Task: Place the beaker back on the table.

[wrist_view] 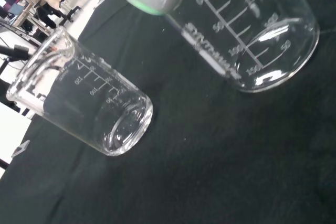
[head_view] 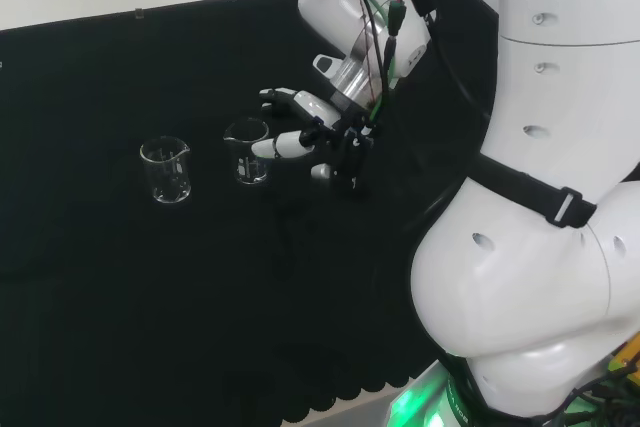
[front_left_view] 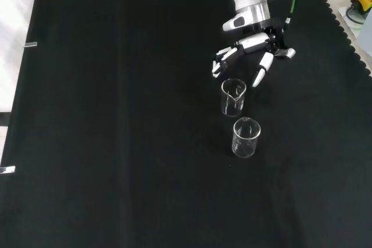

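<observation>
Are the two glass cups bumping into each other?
Apart. The front view shows black cloth between the near beaker and the far beaker.

A robotics lab: a white robot arm over a bench draped in black cloth, with graduated glass beakers

**Hand spread, fingers relaxed, nothing gripped**

In the head view, the white arm's large links stand at the right, and the wrist reaches down and left to the hand. In the front view, the hand enters from the top, its fingers splayed and pointing downward, with the thumb set apart.
</observation>
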You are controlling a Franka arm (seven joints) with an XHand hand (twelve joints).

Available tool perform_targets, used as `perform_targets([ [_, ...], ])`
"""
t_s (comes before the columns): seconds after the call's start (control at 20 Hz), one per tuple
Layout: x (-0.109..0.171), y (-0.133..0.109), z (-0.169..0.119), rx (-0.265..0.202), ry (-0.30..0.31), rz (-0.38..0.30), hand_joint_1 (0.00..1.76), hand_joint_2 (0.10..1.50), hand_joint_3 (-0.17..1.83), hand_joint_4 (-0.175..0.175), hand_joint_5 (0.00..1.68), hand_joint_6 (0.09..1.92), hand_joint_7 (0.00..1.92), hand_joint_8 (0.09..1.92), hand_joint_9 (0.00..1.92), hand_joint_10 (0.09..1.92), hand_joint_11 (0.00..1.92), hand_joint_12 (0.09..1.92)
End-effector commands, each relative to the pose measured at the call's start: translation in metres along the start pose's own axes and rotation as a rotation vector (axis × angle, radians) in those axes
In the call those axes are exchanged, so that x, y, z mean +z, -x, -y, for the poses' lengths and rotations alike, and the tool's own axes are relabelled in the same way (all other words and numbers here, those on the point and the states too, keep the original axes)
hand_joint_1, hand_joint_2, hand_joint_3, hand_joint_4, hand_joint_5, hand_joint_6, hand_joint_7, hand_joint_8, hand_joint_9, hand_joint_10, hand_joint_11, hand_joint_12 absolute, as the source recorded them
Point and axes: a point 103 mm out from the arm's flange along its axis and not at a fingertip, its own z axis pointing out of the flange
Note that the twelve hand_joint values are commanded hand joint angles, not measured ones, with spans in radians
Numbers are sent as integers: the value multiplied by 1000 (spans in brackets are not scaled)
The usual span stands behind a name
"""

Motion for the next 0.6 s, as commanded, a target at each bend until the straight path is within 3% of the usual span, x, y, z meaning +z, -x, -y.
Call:
perform_targets([
  [0.05,-18,2,11,2,8,17,993,867,-175,-71,316,87,479,87,509,87,0,1102],
  [0.6,-40,1,22,4,21,16,988,871,-175,-70,341,87,504,87,530,87,0,1147],
])
